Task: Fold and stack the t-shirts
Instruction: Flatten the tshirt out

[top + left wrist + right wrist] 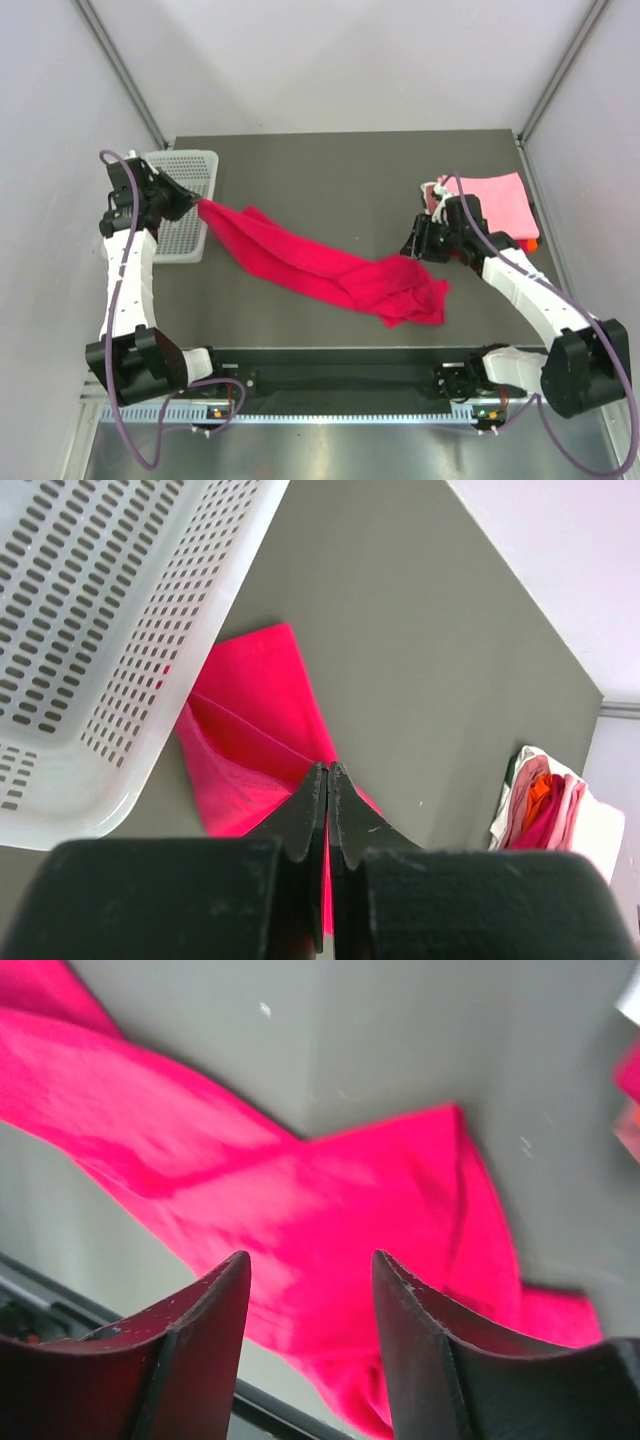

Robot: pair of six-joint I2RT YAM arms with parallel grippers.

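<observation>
Crimson-magenta t-shirt (pixel 320 265): one item, soft matte knit, unfolded, drawn into a long twisted band running diagonally across the table (pixel 330 165). Its near end lies bunched and creased toward the front right.

Far end is raised off the surface at the left gripper (pixel 192 204), whose fingers are pressed fully together on a pinch of the cloth, just beside the basket (pixel 190 165).

Right gripper (pixel 310 1260): fingers partly open, holding nothing, poised above the bunched end. It is not touching the cloth.

Pile of folded t-shirts (pixel 488 198): far right of the table, light pink on top, flat and roughly square, with orange and red edges showing beneath. The number of layers is not legible.

Basket: white rigid plastic, slotted walls and floor, rectangular.

Table: dark grey, smooth, matte.

Progress, by estimate: several shirts are folded and stacked. This one appears merely stretched out, so flattening, folding and placing on the pile remain.
</observation>
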